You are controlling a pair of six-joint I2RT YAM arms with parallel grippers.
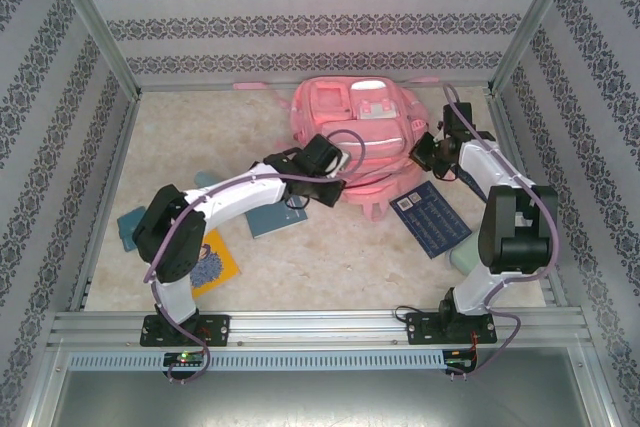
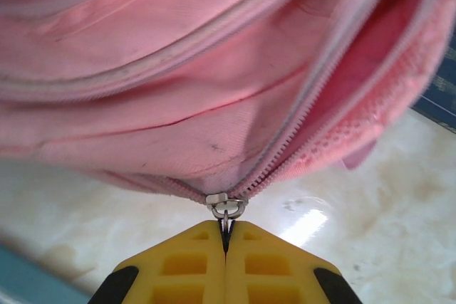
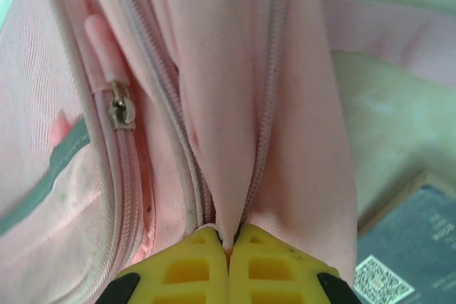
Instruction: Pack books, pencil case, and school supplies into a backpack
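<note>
a pink backpack (image 1: 350, 117) lies flat at the far middle of a pale table (image 1: 330, 277), with a robot arm reaching to it from each side. the left gripper (image 2: 226, 231) has its yellow jaws pressed together, pinching a small metal zipper pull (image 2: 226, 208) at the near edge of the bag. above the pull the zipper teeth part, and a strip of pink lining shows inside. the right gripper (image 3: 231, 236) has its jaws clamped on a fold of the backpack's pink fabric, just beside a zipper track. the books are outside the bag: a yellow book (image 1: 218, 265) near the left arm's base, a grey-teal book (image 1: 272, 219) under the left arm, and a navy book (image 1: 430, 219) near the bag's right side. this looks like the unzipping step, before any packing. the next move likely calls for drawing the pull along its track while the right gripper holds the fabric taut, so the bag does not drag.
</note>
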